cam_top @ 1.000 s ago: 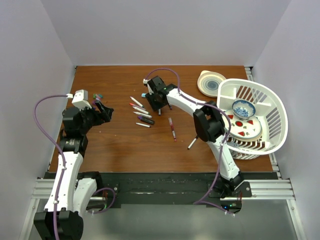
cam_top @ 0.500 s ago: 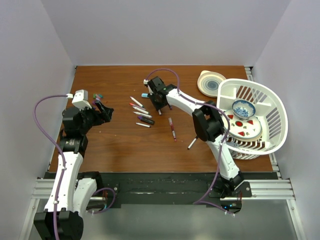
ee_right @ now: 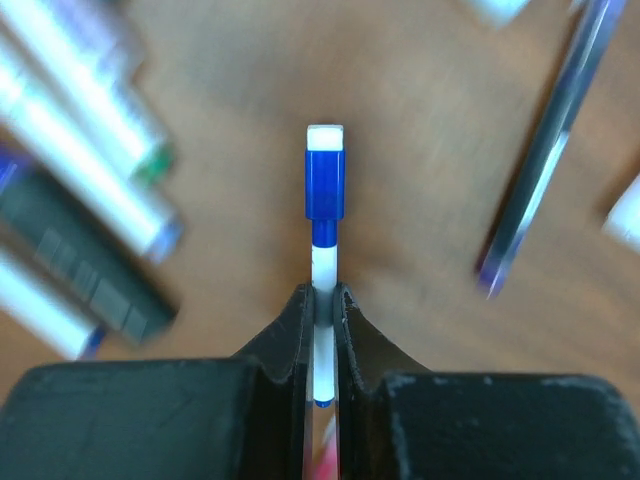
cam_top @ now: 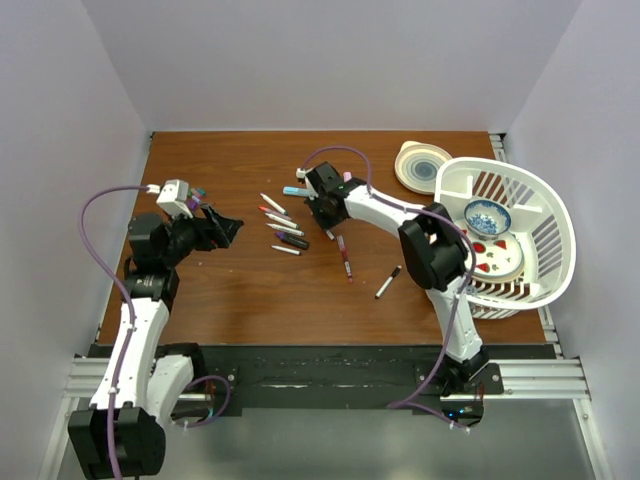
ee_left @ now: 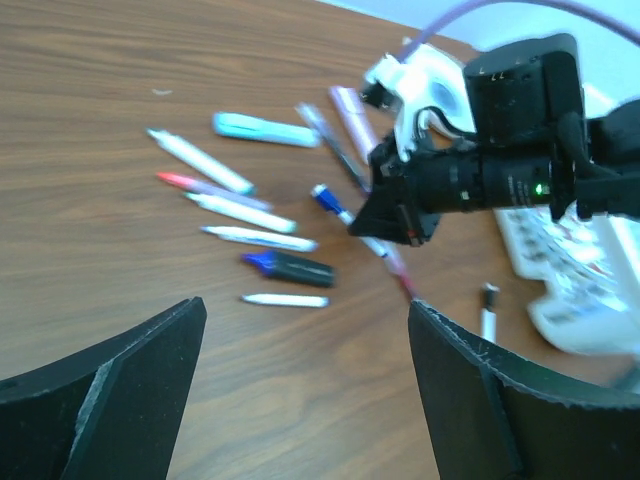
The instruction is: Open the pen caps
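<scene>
Glossy blue pen cap [ee_right: 325, 185], white-tipped, seated, 12 o'clock of right claw [ee_right: 322, 310] clamping its white barrel [ee_right: 323, 265], left claw [ee_left: 305, 308] wide apart, empty

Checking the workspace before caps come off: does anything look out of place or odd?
The white basket, holding a plate and bowl, juts past the table's right edge. A reddish pen and a black-capped pen lie apart from the main cluster. Nothing looks spilled or broken.
</scene>
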You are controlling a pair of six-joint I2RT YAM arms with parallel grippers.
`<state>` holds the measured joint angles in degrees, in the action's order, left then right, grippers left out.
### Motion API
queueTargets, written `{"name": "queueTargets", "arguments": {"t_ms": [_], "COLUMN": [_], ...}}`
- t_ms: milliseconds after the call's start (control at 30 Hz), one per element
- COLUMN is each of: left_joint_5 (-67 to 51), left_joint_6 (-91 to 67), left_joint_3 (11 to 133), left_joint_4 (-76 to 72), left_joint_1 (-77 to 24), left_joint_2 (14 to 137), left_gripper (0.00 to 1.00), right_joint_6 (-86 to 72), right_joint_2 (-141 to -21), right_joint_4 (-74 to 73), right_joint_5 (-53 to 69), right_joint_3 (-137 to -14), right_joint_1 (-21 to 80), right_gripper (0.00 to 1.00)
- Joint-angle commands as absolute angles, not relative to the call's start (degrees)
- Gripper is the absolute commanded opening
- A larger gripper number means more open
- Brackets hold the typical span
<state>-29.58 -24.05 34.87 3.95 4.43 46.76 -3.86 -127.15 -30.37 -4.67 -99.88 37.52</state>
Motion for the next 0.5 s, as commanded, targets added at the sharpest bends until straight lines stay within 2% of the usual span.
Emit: {"name": "queueTargets", "arguments": {"t_ms": [0, 33, 67, 133, 233, 300, 333, 467], "left_joint_5": [-46.65, -49.28, -50.35, -51.67, -48.28, -45.02, -42.22, -36.40], "left_joint_6": [-35.45, -38.81, -46.68, -55.59, -69.32, -72.33, -72.25, -69.26], "left_joint_3": [28.84, 27.35, 24.11, 20.32, 14.25, 12.57, 12.48, 13.97], "left_joint_4": [-15.05, -18.95, -23.25, -39.67, -59.55, -63.53, -63.72, -58.99], "left_joint_1": [4.31, 4.31, 4.22, 3.87, 1.77, 0.53, -3.13, -9.22], "left_joint_2": [48.69, 49.04, 49.30, 49.83, 50.62, 50.80, 50.71, 49.84], "left_gripper": [0.88, 0.88, 0.89, 0.89, 0.90, 0.90, 0.90, 0.88], "right_joint_6": [-0.37, 2.08, 3.76, 8.69, 11.33, 10.73, 10.11, 7.47], "right_joint_2": [-112.18, -109.71, -104.82, -100.83, -95.20, -93.78, -93.78, -94.57], "right_joint_4": [-25.94, -25.41, -25.23, -24.09, -21.28, -18.04, -17.15, -15.03], "right_joint_5": [7.44, 10.17, 18.20, 26.42, 42.76, 53.89, 56.40, 58.89], "right_joint_3": [-92.93, -91.42, -89.93, -84.74, -78.50, -75.51, -75.06, -74.80], "right_joint_1": [37.44, 37.35, 37.35, 37.18, 37.09, 37.18, 37.09, 37.26], "right_gripper": [0.00, 0.00, 0.00, 0.00, 0.00, 0.00, 0.00, 0.00]}}
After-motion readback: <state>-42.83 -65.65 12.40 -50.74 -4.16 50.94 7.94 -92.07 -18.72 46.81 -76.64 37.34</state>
